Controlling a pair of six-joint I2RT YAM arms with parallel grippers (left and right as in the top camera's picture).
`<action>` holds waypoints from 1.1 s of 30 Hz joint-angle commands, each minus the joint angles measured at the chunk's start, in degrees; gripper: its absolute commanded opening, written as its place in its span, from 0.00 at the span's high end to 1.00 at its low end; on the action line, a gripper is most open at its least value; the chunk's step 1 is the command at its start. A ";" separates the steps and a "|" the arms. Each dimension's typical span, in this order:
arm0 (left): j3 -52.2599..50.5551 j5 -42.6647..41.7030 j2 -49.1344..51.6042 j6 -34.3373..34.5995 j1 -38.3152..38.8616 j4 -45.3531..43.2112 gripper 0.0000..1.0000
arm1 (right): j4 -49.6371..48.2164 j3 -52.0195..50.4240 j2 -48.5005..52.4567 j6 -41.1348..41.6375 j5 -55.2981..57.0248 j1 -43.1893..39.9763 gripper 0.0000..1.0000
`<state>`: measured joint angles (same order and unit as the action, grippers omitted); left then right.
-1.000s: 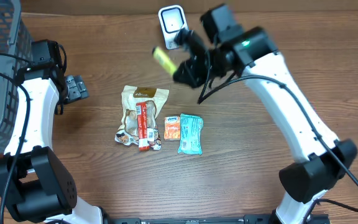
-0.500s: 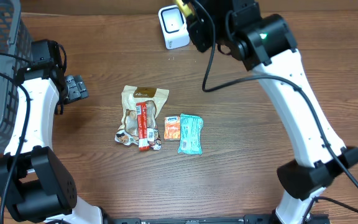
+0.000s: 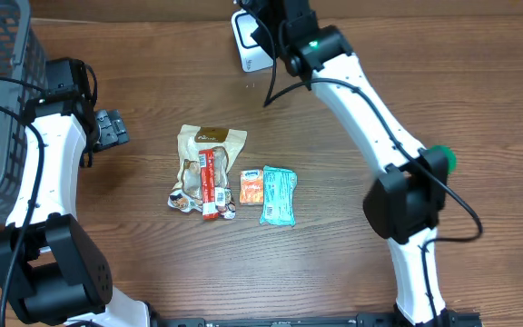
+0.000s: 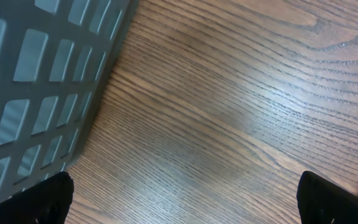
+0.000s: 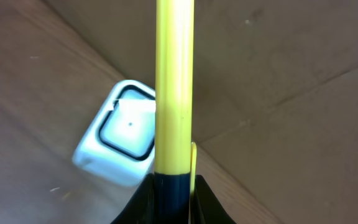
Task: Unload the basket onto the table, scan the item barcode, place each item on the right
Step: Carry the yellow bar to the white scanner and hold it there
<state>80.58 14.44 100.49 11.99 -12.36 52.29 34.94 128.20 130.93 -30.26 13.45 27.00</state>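
Wooden counter [image 3: 352,227], scanner [image 5: 124,127] set at its far edge. Slim yellow item [image 5: 174,93] is clamped at one end by right fingers [image 5: 211,205], raised before the scanner. Judged light, stiff, slick; an end grip is judged adequate. Left fingers [image 4: 337,202] are spread wide, empty.

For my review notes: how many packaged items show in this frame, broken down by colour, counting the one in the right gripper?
Tan pouch: 1
Red stick pack: 1
Orange packet: 1
Teal packet: 1
Yellow item, held in right gripper: 1
Green item, partly hidden by right arm: 1
Total: 6
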 commanded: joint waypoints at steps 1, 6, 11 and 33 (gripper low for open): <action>0.90 0.57 -0.85 -0.22 0.37 -0.04 0.00 | -3.93 0.42 4.24 -5.70 4.44 -0.09 0.92; 0.90 0.57 -0.85 -0.22 0.37 -0.04 0.00 | -11.93 0.42 9.62 -7.76 8.00 -0.09 0.92; 0.90 0.57 -0.85 -0.22 0.37 -0.04 0.00 | -18.14 0.42 13.77 -7.85 10.47 -0.17 0.91; 0.90 0.57 -0.85 -0.22 0.37 -0.04 0.00 | -21.16 0.42 18.69 -25.55 20.06 -0.59 0.88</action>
<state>80.58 14.41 100.51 11.99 -12.36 52.34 14.15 128.18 149.56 -54.26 31.83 26.65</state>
